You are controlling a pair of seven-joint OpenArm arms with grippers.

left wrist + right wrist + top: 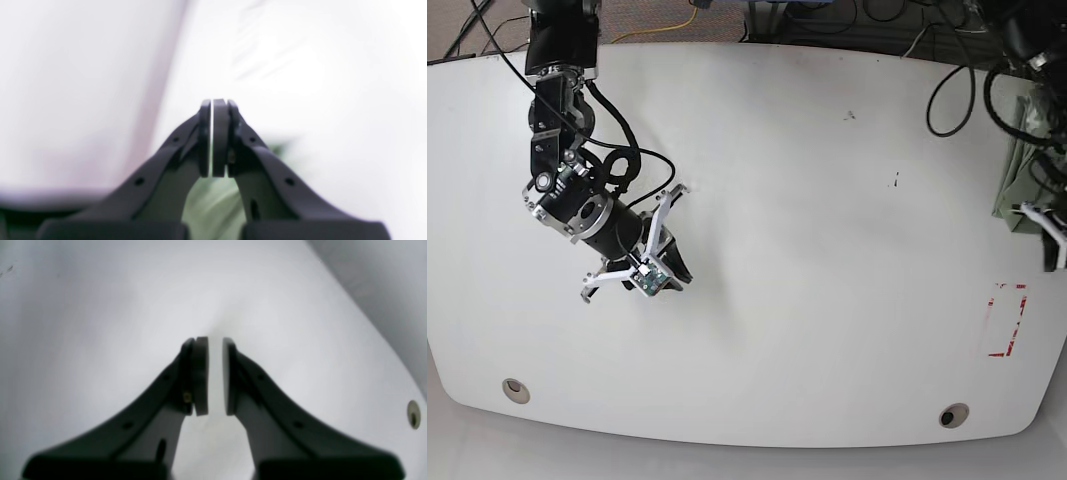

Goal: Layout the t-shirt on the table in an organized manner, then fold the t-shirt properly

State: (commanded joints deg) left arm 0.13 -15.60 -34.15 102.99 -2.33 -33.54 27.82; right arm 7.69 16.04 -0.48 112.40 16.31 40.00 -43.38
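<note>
black pads nearly shut, green cloth at the desk edge

black pads of the left gripper (213, 138) stand pressed almost together, a hairline of light between them, holding nothing; blurred green t-shirt (213, 206) shows below and behind its fingers. the right gripper (215, 376) is parted by a narrow gap, empty, over the bare white desk (827, 200), near a grommet hole (413, 414). in the base view the t-shirt (1019, 170) hangs at the desk's far right edge, mostly cut off by the frame and cables, above the red tape outline (1007, 320).

No legible text, labels, brands or numbers anywhere in these views
</note>
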